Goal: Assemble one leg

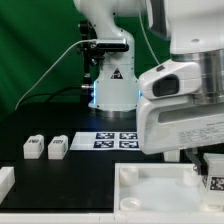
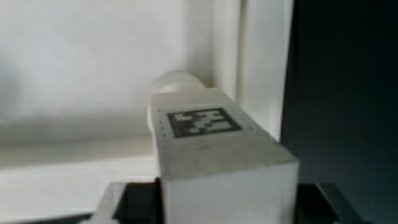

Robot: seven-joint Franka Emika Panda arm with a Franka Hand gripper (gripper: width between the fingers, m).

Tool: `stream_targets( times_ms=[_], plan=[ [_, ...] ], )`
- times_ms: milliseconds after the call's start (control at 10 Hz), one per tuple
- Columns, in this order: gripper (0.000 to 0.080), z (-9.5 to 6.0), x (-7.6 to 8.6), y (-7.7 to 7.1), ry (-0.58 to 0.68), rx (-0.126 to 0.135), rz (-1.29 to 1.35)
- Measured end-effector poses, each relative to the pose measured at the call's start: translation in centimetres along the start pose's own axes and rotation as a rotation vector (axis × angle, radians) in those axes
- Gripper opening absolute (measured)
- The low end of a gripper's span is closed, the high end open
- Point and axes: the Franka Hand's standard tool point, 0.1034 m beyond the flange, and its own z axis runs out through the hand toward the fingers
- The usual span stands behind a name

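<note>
In the wrist view my gripper (image 2: 222, 198) is shut on a leg (image 2: 214, 140), a white block with a black-and-white tag on its face. Its far end points down over the large white tray-like piece (image 2: 71, 110), close to that piece's raised rim. In the exterior view the gripper (image 1: 208, 165) is low at the right. The held leg's tag (image 1: 213, 180) shows just above the tray-like piece (image 1: 150, 190). Two more legs (image 1: 33, 147) (image 1: 58, 147) lie side by side on the black table at the left.
The marker board (image 1: 115, 139) lies flat in the middle, in front of the robot base (image 1: 112, 85). Another white part (image 1: 5, 181) sits at the exterior view's lower left edge. The hand's bulk (image 1: 180, 105) hides the right side.
</note>
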Motion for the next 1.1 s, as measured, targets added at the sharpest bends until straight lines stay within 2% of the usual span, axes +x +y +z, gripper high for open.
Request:
stream_targets(
  times_ms=[200,500,600,700,800,900,1100],
  plan=[
    [0.0317,-0.1,0.5,0.5,0.008,0.038,0.315],
    [0.0317,-0.1,0.6,0.7,0.007,0.035,0.572],
    [0.0317,-0.1,0.6,1.2,0.010,0.058,0.746],
    [0.0317,-0.1,0.3,1.5,0.011,0.106,0.960],
    [0.0317,-0.1,0.0,1.4,0.002,0.130,1.091],
    [0.0317,0.0,-0.2,1.1,-0.012,0.139,1.182],
    [0.0316,0.1,-0.3,1.1,-0.013,0.136,1.122]
  ],
)
